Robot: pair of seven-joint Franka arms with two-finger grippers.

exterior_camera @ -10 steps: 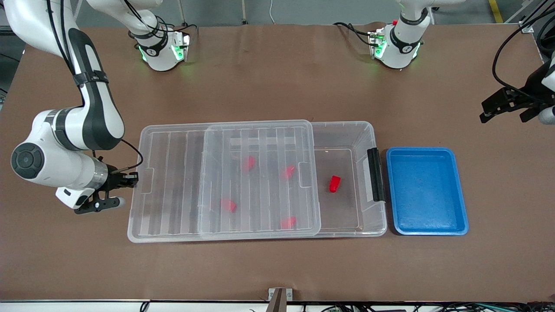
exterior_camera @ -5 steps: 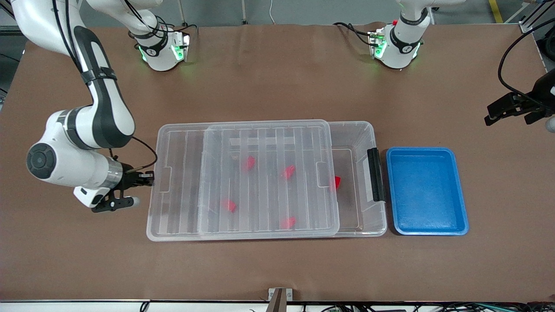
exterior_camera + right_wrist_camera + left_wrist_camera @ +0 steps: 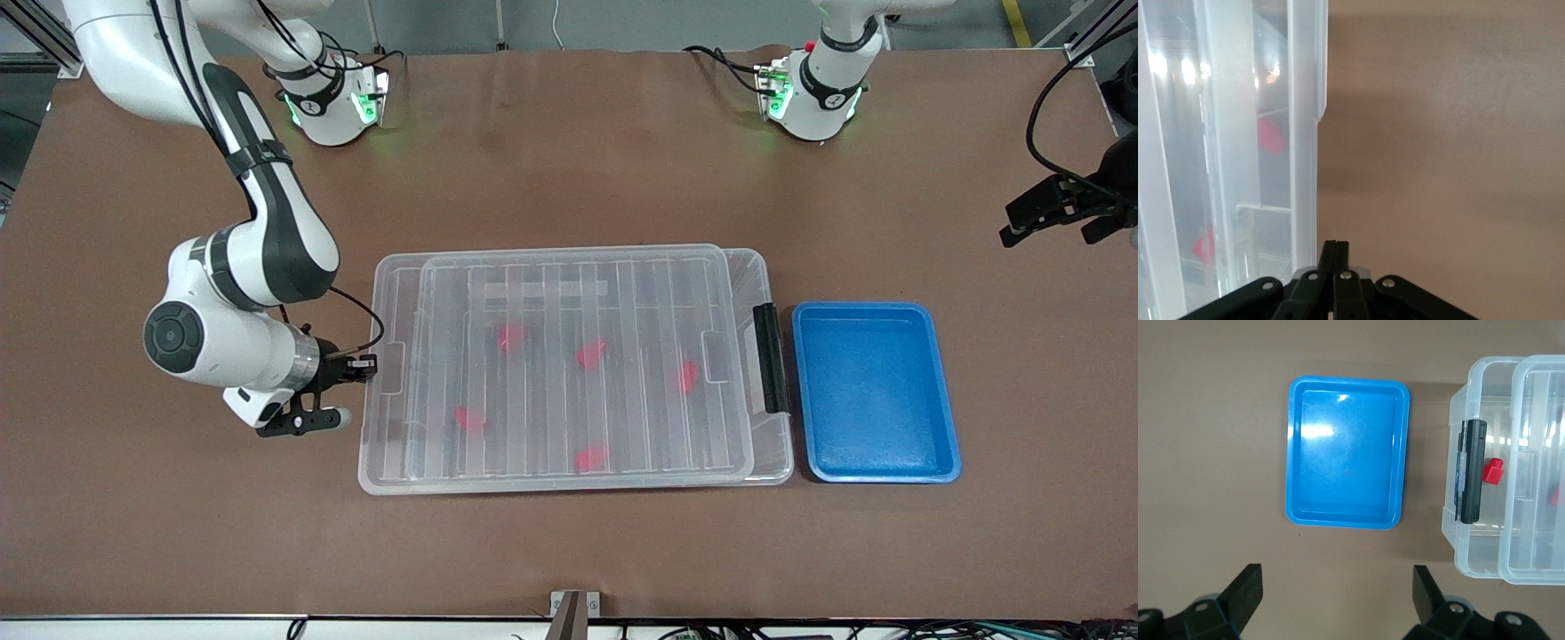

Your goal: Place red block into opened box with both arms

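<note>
Right hand (image 3: 363,365) shut tight, empty, tips pressed against the ribbed lid (image 3: 569,356) at the end away from the black handle (image 3: 770,357). Lid nearly covering the clear box (image 3: 766,276), with all five red blocks inside, the nearest to the handle (image 3: 1493,471) just under the lid's edge. Risk: tips slipping off the thin rim, or the lid skewing and jamming, or the whole box sliding into the blue tray (image 3: 876,393). Left hand (image 3: 1338,593) wide open, empty, waiting over the desk (image 3: 569,551) beside the tray.

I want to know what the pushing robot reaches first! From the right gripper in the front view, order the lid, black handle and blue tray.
From the right gripper:
1. Lid, right beside it.
2. Black handle, on the box's short end.
3. Blue tray, toward the left arm's end.
</note>
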